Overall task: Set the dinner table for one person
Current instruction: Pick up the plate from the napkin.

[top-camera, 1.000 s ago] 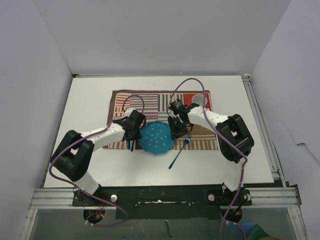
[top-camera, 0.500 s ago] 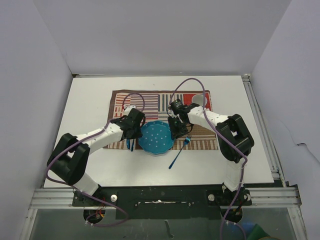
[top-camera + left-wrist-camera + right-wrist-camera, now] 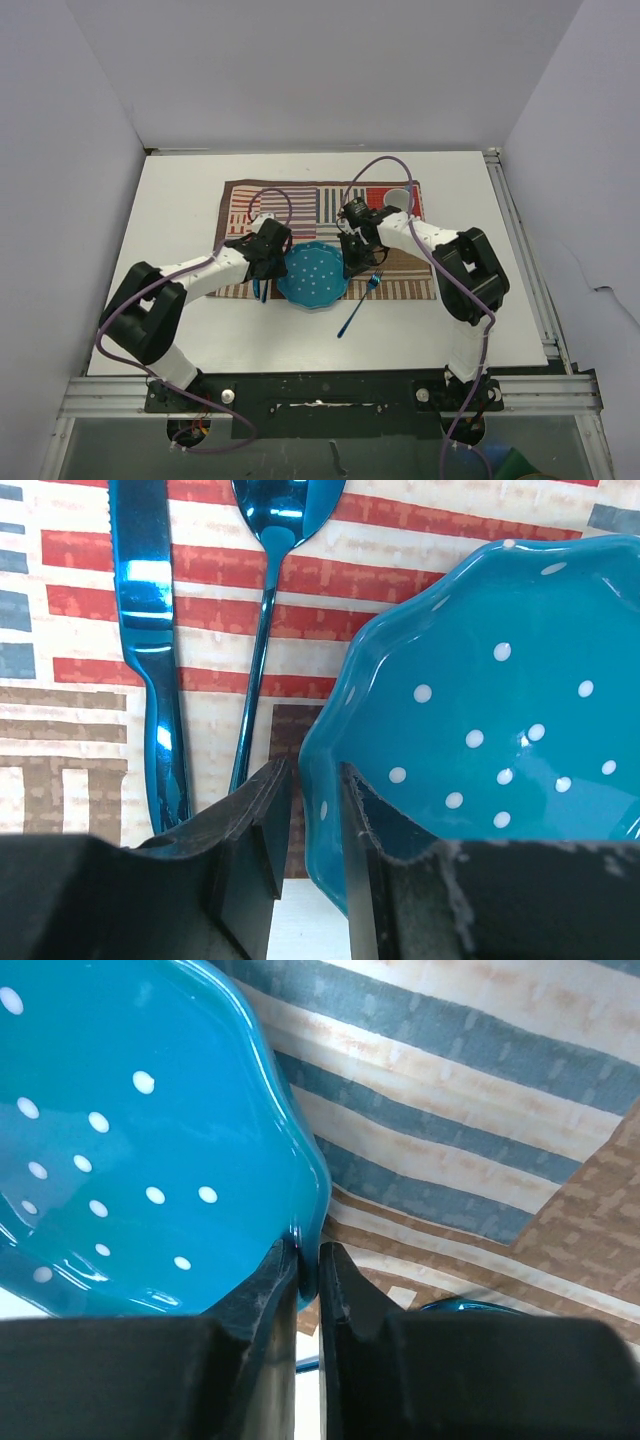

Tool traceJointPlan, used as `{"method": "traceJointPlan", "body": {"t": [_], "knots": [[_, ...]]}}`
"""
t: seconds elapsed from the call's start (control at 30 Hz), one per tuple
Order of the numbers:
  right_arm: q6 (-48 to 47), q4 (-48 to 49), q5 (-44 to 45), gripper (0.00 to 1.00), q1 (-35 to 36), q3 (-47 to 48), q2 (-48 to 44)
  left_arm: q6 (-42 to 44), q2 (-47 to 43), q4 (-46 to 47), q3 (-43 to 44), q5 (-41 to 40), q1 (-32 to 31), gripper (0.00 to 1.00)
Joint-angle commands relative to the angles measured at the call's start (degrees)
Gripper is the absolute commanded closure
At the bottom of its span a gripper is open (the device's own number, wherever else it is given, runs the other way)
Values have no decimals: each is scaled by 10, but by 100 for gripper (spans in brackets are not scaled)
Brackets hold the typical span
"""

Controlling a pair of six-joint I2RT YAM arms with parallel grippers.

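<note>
Pinching the blue plate [image 3: 312, 276] at its right rim is our right pincer [image 3: 308, 1260]; our left pincer [image 3: 315, 820] straddles the left rim, though we cannot tell its grip. The bench [image 3: 180, 300] lies below both, under the mat [image 3: 250, 200].

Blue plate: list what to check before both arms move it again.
1. Right gripper holding the blue plate: ok. Its fingers are closed on the rim.
2. Left gripper holding the plate: cannot tell. The rim sits between its fingers, but a gap shows on one side.
3. Knife and spoon clear of the plate: ok. Both lie on the mat beside it, not touching it.
4. Spoon clear of the left gripper: cannot tell. Its handle runs behind one finger.
5. Plate fully on the mat: not ok. Its near rim overhangs onto the table.
6. Fork laid straight: not ok. It lies slanted, half off the mat.
</note>
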Motion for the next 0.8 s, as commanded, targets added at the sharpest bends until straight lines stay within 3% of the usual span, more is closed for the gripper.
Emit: {"method": "traceJointPlan", "body": {"t": [0.0, 0.3, 0.37, 0.43, 0.77], "knots": [[-12, -18, 36, 99, -5, -23, 15, -1, 8, 28, 0, 2, -2, 74], [-18, -21, 36, 100, -6, -20, 15, 0, 6, 29, 6, 3, -1, 77], [-19, -23, 37, 100, -6, -17, 17, 0, 5, 30, 6, 3, -1, 84], [-21, -25, 37, 100, -6, -13, 19, -1, 5, 34, 3, 3, -2, 100], [-26, -35, 47, 100, -6, 3, 8, 4, 7, 51, 1, 8, -1, 100]]}}
